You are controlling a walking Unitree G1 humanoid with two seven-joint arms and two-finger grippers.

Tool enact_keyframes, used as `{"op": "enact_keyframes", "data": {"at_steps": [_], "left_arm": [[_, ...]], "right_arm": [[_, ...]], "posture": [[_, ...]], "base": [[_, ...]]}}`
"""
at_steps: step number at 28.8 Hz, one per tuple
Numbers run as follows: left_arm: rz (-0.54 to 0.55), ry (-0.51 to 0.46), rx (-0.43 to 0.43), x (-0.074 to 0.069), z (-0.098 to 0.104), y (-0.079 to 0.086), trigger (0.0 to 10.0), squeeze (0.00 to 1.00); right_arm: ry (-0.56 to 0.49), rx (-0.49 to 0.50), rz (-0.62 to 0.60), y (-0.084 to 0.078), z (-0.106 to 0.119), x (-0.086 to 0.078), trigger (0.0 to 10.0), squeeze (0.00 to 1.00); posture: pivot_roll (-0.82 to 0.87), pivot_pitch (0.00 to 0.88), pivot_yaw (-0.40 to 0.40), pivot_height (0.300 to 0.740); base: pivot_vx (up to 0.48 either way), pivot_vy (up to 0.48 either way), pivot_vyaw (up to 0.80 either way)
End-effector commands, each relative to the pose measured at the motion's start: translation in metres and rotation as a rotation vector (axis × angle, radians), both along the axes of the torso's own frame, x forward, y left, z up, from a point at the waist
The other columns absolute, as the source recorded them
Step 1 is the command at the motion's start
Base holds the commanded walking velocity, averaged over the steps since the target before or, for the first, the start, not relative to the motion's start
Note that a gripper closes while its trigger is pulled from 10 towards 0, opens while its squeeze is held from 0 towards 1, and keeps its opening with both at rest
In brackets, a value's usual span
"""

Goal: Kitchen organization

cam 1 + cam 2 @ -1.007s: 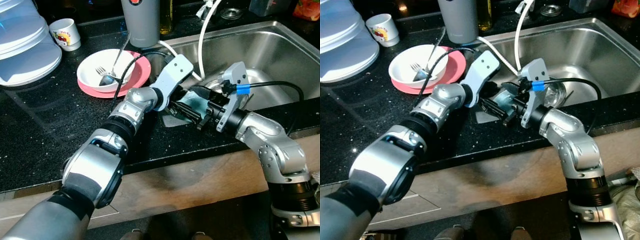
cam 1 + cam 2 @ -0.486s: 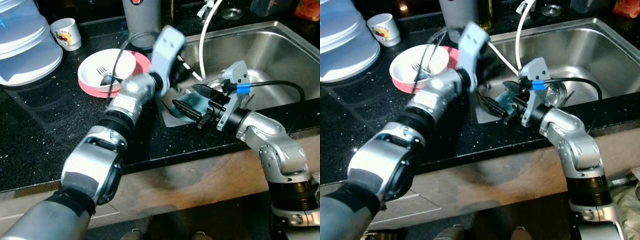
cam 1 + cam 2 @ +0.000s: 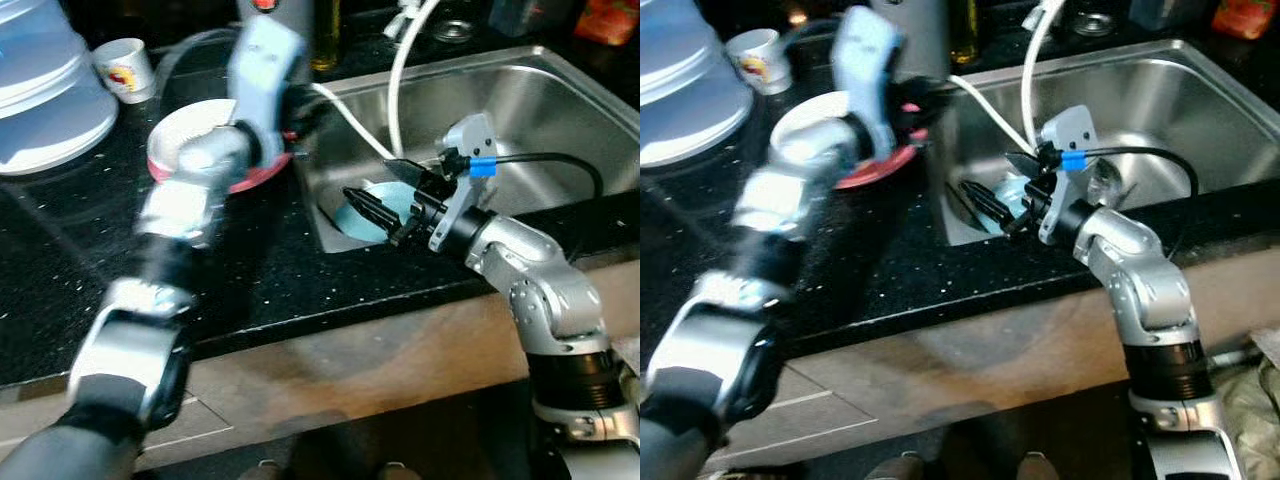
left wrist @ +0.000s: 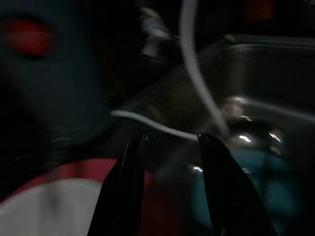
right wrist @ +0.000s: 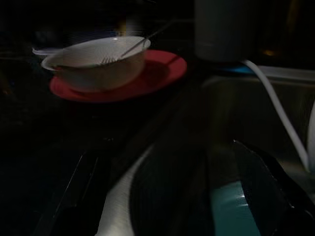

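Observation:
A teal plate (image 3: 372, 214) lies in the steel sink (image 3: 545, 105), against its left wall. My right gripper (image 3: 375, 180) reaches over the sink's front edge with its fingers (image 3: 365, 206) spread open above and beside the plate. Blurred with motion, my left arm is raised over the counter. My left gripper (image 4: 170, 140) is open and empty, just above a pink plate (image 5: 160, 69). That plate carries a white bowl (image 5: 93, 59) with a fork in it.
A white hose (image 3: 398, 75) curves down into the sink. A grey canister (image 5: 226, 29) stands behind the pink plate. A small printed mug (image 3: 125, 65) and a stack of clear plastic tiers (image 3: 45, 95) sit at the back left of the black counter (image 3: 270, 260).
My left gripper has let go near the teal plate and swung up and left to the pink plate. The teal plate has dropped lower in the sink. The right arm barely moved.

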State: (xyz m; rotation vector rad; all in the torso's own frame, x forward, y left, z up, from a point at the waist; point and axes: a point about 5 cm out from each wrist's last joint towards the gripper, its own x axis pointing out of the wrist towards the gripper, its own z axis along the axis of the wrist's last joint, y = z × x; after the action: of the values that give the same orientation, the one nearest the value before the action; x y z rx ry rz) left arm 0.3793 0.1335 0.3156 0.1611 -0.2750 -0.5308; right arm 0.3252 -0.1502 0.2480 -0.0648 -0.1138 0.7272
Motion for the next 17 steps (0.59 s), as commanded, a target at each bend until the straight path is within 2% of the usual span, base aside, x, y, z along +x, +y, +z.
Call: {"op": "enact_keyframes", "data": {"at_steps": [1, 2, 4, 5, 6, 7, 9, 12, 15, 17], "left_arm": [[0.057, -0.029, -0.024, -0.005, 0.009, 0.014, 10.0, 0.0], [0.121, -0.045, -0.006, -0.009, 0.011, 0.031, 10.0, 0.0], [0.137, -0.049, 0.008, -0.01, 0.011, 0.037, 10.0, 0.0], [0.213, -0.076, 0.064, -0.011, 0.009, 0.046, 10.0, 0.0], [0.213, -0.076, 0.064, -0.011, 0.009, 0.046, 10.0, 0.0], [0.273, -0.06, 0.128, -0.011, 0.006, 0.055, 10.0, 0.0], [0.273, -0.06, 0.128, -0.011, 0.006, 0.055, 10.0, 0.0], [0.333, -0.012, 0.244, -0.017, -0.011, 0.079, 10.0, 0.0], [0.31, 0.058, 0.215, -0.028, -0.023, 0.094, 10.0, 0.0], [0.182, 0.088, 0.186, -0.038, -0.027, 0.095, 10.0, 0.0]], "right_arm": [[-0.013, 0.001, 0.01, 0.004, 0.002, 0.001, 10.0, 0.0], [-0.012, 0.002, 0.012, 0.006, 0.002, 0.002, 10.0, 0.0], [-0.012, 0.003, 0.013, 0.006, 0.002, 0.002, 10.0, 0.0], [-0.012, 0.005, 0.015, 0.007, 0.001, 0.003, 10.0, 0.0], [-0.012, 0.005, 0.015, 0.007, 0.001, 0.003, 10.0, 0.0], [-0.011, 0.007, 0.017, 0.008, 0.002, 0.003, 10.0, 0.0], [-0.011, 0.007, 0.017, 0.008, 0.002, 0.003, 10.0, 0.0], [-0.012, 0.01, 0.024, 0.012, 0.001, 0.004, 10.0, 0.0], [-0.013, 0.011, 0.026, 0.012, 0.001, 0.004, 10.0, 0.0], [-0.012, 0.012, 0.023, 0.012, 0.001, 0.004, 10.0, 0.0]], "posture": [[0.04, 0.135, 0.032, 0.74], [0.04, 0.134, 0.027, 0.74], [0.04, 0.134, 0.027, 0.74], [0.04, 0.136, 0.023, 0.74], [0.04, 0.136, 0.023, 0.74], [0.04, 0.135, 0.021, 0.74], [0.04, 0.135, 0.021, 0.74], [0.04, 0.135, 0.022, 0.74], [0.04, 0.135, 0.022, 0.74], [0.04, 0.135, 0.022, 0.74]], "base": [[0.0, 0.0, 0.0], [0.0, 0.0, 0.0], [0.0, 0.0, 0.0], [0.0, 0.0, 0.0], [0.0, 0.0, 0.0], [0.0, 0.0, 0.0], [0.0, 0.0, 0.0], [0.0, 0.0, 0.0], [0.0, 0.0, 0.0], [0.0, 0.0, 0.0]]}}
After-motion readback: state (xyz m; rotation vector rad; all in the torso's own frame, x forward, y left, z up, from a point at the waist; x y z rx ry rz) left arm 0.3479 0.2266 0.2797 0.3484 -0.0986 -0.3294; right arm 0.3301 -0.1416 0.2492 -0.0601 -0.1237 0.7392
